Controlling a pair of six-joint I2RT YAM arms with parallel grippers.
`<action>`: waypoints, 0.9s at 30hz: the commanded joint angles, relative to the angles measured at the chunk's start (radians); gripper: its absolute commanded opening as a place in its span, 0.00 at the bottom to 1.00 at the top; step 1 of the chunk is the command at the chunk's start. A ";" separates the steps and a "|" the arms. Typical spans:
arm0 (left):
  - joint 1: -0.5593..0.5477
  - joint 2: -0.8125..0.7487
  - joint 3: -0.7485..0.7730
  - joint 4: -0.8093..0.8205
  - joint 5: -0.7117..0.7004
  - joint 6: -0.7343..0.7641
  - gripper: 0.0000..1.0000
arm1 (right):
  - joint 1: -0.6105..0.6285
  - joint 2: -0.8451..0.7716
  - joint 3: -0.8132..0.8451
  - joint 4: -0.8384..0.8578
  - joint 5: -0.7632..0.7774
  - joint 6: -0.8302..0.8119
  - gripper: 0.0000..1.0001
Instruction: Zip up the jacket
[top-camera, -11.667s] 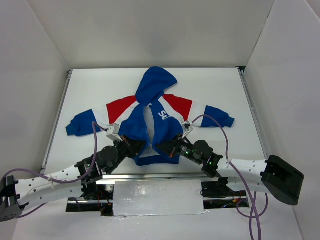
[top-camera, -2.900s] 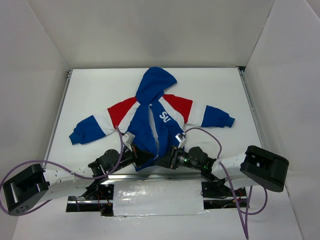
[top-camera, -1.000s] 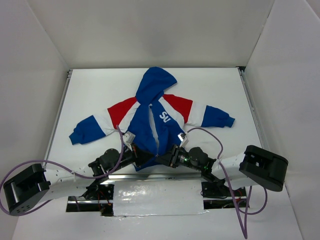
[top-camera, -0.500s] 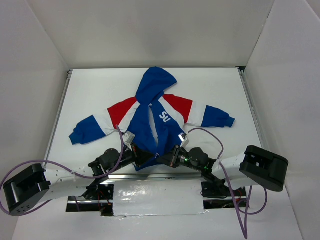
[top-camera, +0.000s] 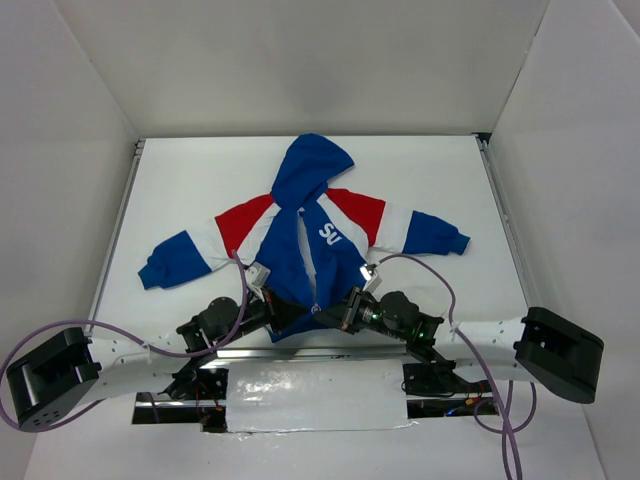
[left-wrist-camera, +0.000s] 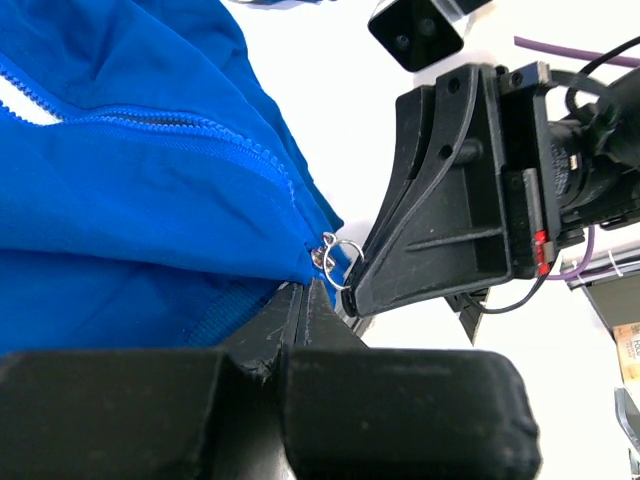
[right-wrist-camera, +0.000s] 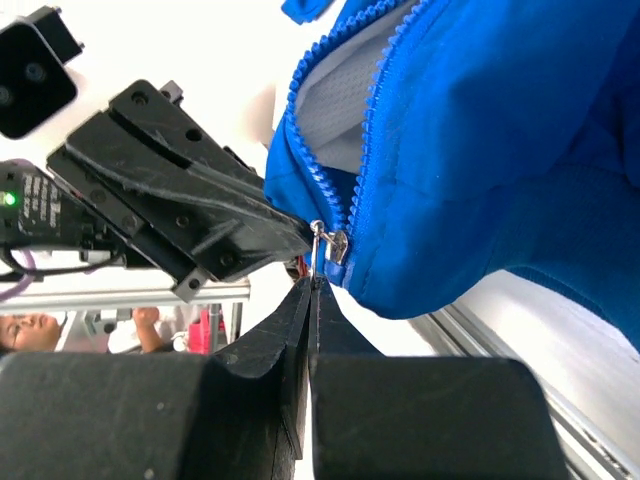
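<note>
The royal blue hooded jacket (top-camera: 300, 215), banded red and white, lies flat on the white surface (top-camera: 200, 180), hood away from me. Its white chest lettering (top-camera: 326, 233) reads "SU". At the near hem my left hand (left-wrist-camera: 303, 300) is pressed together, pinching blue fabric. My right hand (right-wrist-camera: 311, 300), also pressed together, pinches the ring of the zipper pull (right-wrist-camera: 330, 243).

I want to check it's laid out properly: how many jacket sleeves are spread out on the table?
2. The left sleeve spreads out to the left of the jacket, and the right sleeve spreads out to its right. Neither is hidden.
</note>
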 joint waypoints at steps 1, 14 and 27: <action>0.002 -0.008 0.004 0.076 0.011 0.013 0.00 | 0.005 -0.050 0.094 -0.201 0.044 0.039 0.00; 0.002 -0.014 0.007 0.060 0.040 0.050 0.00 | 0.004 -0.148 0.318 -0.703 0.023 0.202 0.00; 0.002 -0.020 0.006 0.072 0.056 0.060 0.00 | -0.001 -0.170 0.292 -0.719 0.009 0.287 0.00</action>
